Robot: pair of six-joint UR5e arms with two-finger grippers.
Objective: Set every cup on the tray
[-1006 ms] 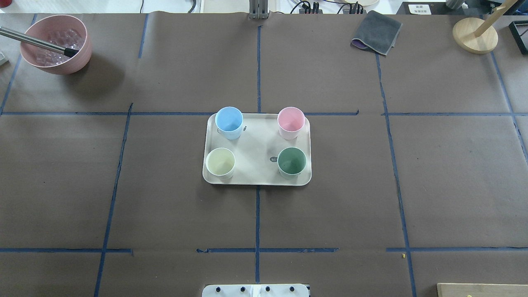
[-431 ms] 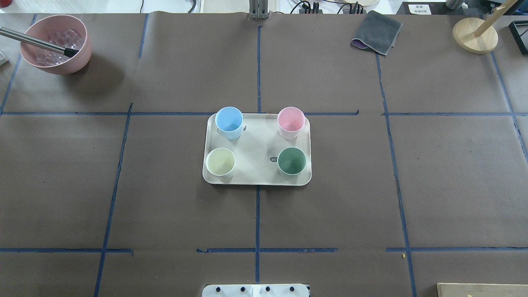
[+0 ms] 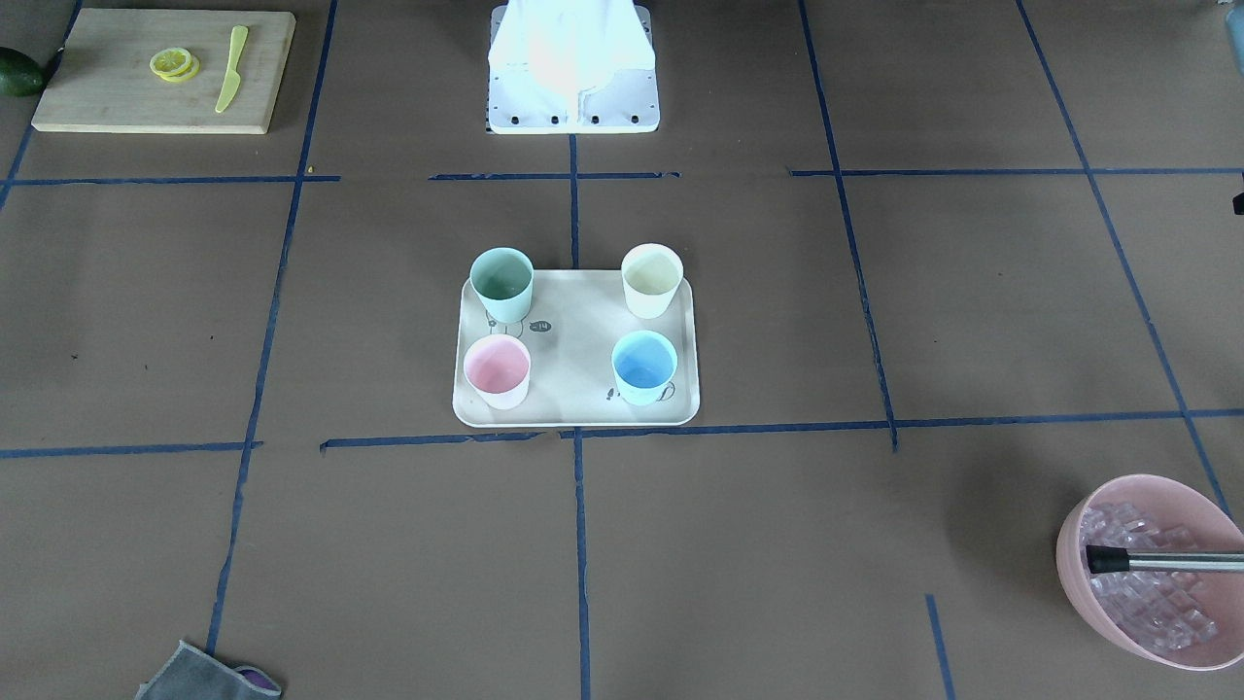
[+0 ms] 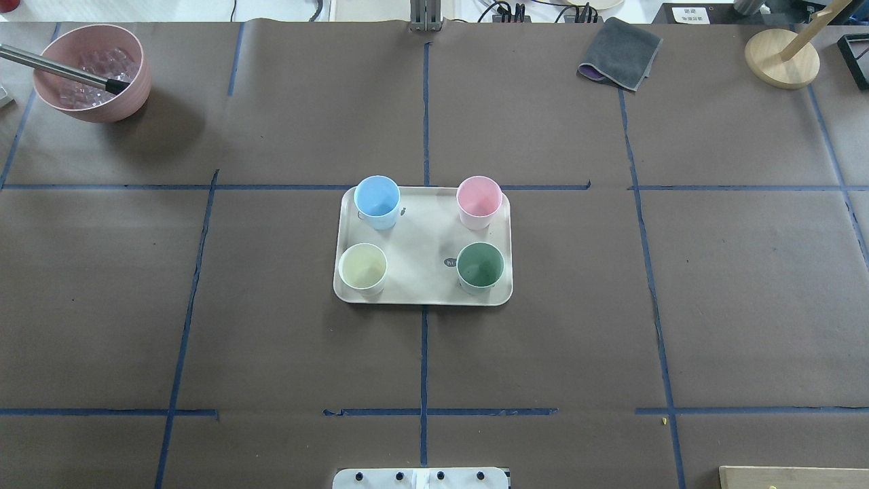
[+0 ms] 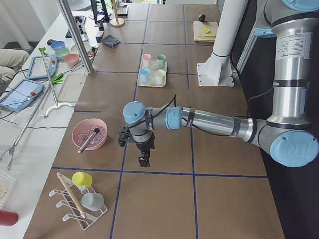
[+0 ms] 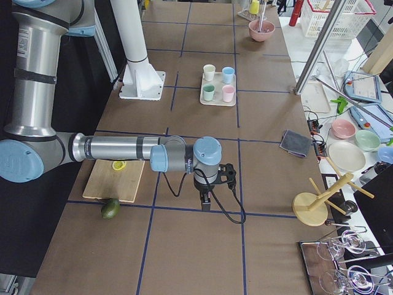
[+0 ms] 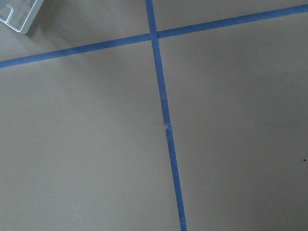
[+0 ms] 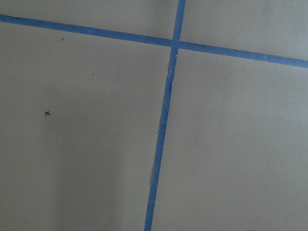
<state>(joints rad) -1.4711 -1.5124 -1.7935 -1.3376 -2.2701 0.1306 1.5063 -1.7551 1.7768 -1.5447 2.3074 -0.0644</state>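
Observation:
The cream-beige tray (image 4: 421, 252) lies at the table's middle, also in the front-facing view (image 3: 573, 335). All four cups stand upright on it, one per corner: light blue (image 4: 377, 197), pink (image 4: 478, 197), cream-white (image 4: 362, 266), green (image 4: 480, 265). The front-facing view shows them as green (image 3: 501, 274), cream-white (image 3: 651, 272), pink (image 3: 497, 365), blue (image 3: 644, 362). My left gripper (image 5: 143, 160) hangs over bare table far from the tray, near the pink bowl. My right gripper (image 6: 205, 201) hangs over bare table near the cutting board. I cannot tell whether either is open or shut.
A pink bowl (image 4: 129, 92) of ice cubes with a metal handle in it sits at the far left corner. A grey cloth (image 4: 621, 53) and a wooden stand (image 4: 781, 58) are at the far right. A cutting board (image 3: 117, 97) with lemon slices lies by the robot's base (image 3: 573, 68).

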